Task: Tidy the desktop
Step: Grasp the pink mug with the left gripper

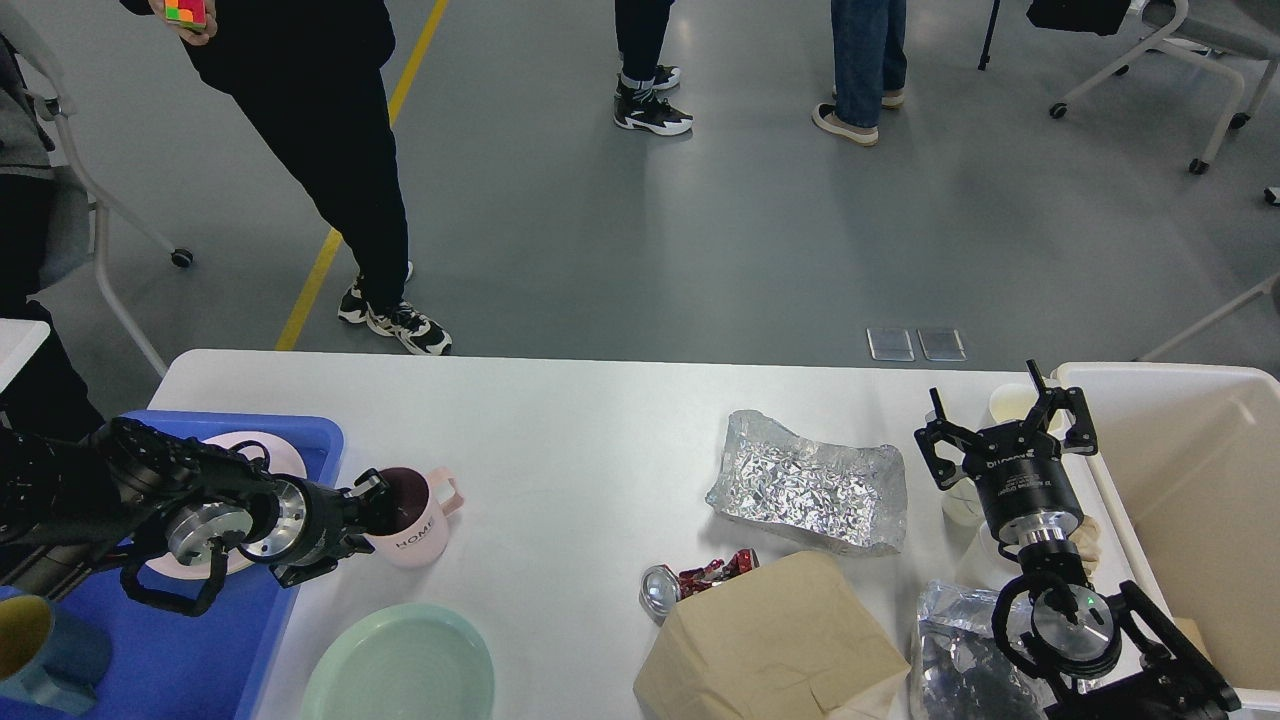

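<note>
A: Grey flooring and a few standing people fill the upper half; the desktop [560,440] spans the lower half, white and cluttered at both ends.

B: What is the left gripper [372,512] doing?

A: It sits at the pink mug [412,520] in the lower left, one finger apparently inside the rim. Whether it has clamped on the wall, I cannot tell; the fingers are dark and seen end-on.

B: So the step in hand?

A: Probably moving the mug to the blue tray [200,650] just beside it. I'd squeeze the rim firmly, lift straight up before swinging left, and keep it upright so the handle clears the tray's edge.

B: Anything in the way?

A: A pink plate [285,452] in the tray lies under the arm, and a green plate [400,665] is near the mug, below it. A blue mug [45,655] occupies the tray's lower-left corner.

B: And the right side?

A: The right gripper [1005,430] hovers with fingers spread apart, empty, beside the cream bin [1190,480]. Crumpled foil [810,485], a crushed can [690,582] and a brown paper bag [770,640] wait near it.
</note>
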Available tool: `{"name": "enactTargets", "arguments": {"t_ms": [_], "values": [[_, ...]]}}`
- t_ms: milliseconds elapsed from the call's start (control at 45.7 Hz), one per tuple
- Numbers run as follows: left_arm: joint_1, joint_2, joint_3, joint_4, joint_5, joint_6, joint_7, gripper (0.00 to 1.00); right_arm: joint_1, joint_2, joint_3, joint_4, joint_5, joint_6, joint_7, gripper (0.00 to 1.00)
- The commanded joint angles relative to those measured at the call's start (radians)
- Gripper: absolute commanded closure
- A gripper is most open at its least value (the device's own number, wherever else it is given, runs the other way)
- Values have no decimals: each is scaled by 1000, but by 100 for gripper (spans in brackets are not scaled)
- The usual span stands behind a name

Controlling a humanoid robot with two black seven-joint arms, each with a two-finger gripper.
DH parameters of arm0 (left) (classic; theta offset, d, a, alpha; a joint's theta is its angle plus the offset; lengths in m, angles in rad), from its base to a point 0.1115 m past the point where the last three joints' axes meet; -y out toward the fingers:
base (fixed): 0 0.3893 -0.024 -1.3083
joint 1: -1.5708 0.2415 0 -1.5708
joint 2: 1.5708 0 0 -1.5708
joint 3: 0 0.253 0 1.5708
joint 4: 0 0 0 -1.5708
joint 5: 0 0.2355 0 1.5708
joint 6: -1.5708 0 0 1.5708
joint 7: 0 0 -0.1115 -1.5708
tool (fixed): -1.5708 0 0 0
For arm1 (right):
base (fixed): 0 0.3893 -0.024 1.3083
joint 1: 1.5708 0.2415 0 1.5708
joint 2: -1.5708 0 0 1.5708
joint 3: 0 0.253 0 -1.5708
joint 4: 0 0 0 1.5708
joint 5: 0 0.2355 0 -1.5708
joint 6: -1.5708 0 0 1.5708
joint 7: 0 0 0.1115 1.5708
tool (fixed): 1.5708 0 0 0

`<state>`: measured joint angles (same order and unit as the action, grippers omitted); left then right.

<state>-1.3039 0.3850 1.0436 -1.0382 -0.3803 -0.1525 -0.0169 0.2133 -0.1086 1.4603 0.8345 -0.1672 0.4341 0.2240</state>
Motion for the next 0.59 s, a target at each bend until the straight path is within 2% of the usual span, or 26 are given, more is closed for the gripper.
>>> {"name": "enactTargets", "arguments": {"t_ms": [0,66,197,569], "values": [[-2,3,-1,0,1,-13,0,93,0,0,0,0,0,0,0,0],[-2,6,-2,0,0,-35,0,100,0,0,0,0,0,0,0,0],[-14,6,-2,0,-2,-79,0,100,0,1,0,0,0,0,0,0],[-46,17,12,-22,0,-84,0,100,0,1,0,0,0,0,0,0]]}}
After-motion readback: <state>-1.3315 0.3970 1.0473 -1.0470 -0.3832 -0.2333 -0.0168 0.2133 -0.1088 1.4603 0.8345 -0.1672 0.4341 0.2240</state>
